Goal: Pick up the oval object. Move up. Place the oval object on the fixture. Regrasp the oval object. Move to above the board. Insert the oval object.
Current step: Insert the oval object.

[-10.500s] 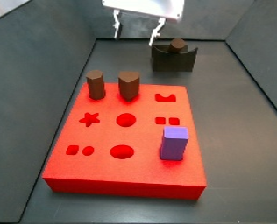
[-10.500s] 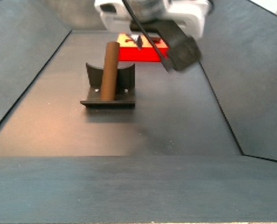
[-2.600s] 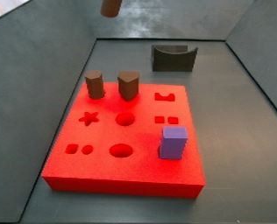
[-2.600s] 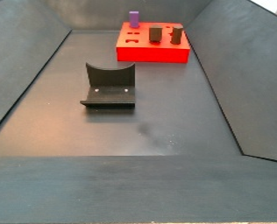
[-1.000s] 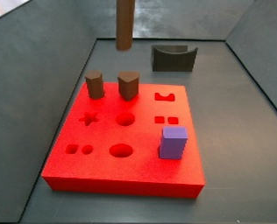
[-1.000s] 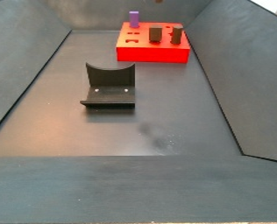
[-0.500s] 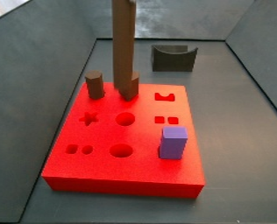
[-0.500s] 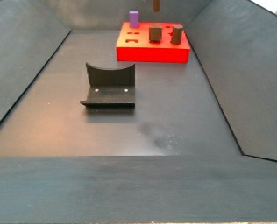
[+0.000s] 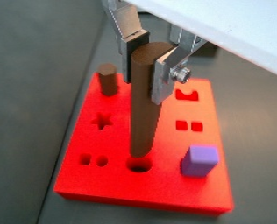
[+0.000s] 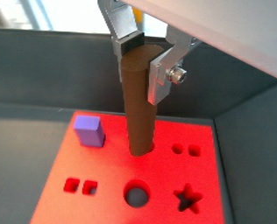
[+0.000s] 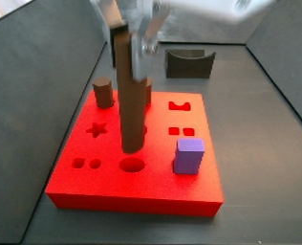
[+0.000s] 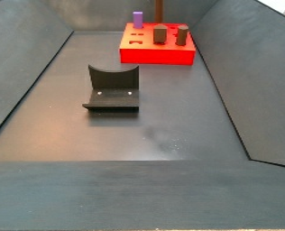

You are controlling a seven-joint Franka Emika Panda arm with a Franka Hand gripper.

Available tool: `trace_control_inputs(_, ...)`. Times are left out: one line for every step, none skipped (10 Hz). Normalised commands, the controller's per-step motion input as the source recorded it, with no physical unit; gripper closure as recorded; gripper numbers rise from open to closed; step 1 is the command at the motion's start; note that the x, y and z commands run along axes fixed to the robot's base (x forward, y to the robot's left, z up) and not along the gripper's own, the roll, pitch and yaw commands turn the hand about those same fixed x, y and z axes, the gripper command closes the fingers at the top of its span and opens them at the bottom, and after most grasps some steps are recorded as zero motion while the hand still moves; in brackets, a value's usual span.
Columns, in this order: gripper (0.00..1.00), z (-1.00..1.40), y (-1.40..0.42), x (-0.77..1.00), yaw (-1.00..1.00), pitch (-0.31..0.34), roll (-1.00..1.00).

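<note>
Oval object (image 9: 142, 109) hangs upright, clamped near its top in my end effector (image 9: 149, 59), its lower tip by the oval hole in the board (image 9: 165, 188). Close around it I see a short brown peg (image 9: 108, 80) and the purple block (image 9: 201, 158). Well apart, the fixture (image 12: 111, 88) stands bare.

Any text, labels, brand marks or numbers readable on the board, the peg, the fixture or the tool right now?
None: no readable text in any view.
The board has only shaped holes, no lettering.
The peg, the fixture and the purple block are plain.
The tool, shut on the peg above the board, shows bare metal and a screw, no marking.
</note>
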Motion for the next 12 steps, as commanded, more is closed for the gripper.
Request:
trace_control_inputs(1.0,-0.35,0.0,0.0,-1.0,0.0,0.0)
trace_control_inputs(1.0,-0.33,0.0,0.0,-1.0,0.0,0.0)
trace_control_inputs(1.0,-0.2,0.0,0.0,-1.0,0.0,0.0)
trace_control_inputs(1.0,-0.06,0.0,0.0,-1.0,0.0,0.0)
trace_control_inputs(1.0,-0.01,0.0,0.0,-1.0,-0.001,0.0)
trace_control_inputs(1.0,-0.01,0.0,0.0,-1.0,-0.003,0.0)
trace_control_inputs(1.0,0.0,-0.27,0.02,-0.89,0.0,0.0)
trace_control_inputs(1.0,0.0,-0.64,0.01,-0.61,0.0,0.0)
trace_control_inputs(1.0,-0.04,-0.73,0.0,-0.53,-0.029,0.0)
trace_control_inputs(1.0,-0.05,-0.46,0.01,-0.47,-0.06,0.0)
trace_control_inputs(1.0,-0.07,-0.22,0.22,-0.55,-0.027,0.1)
trace_control_inputs(1.0,-0.08,0.0,0.18,-0.82,-0.037,0.18)
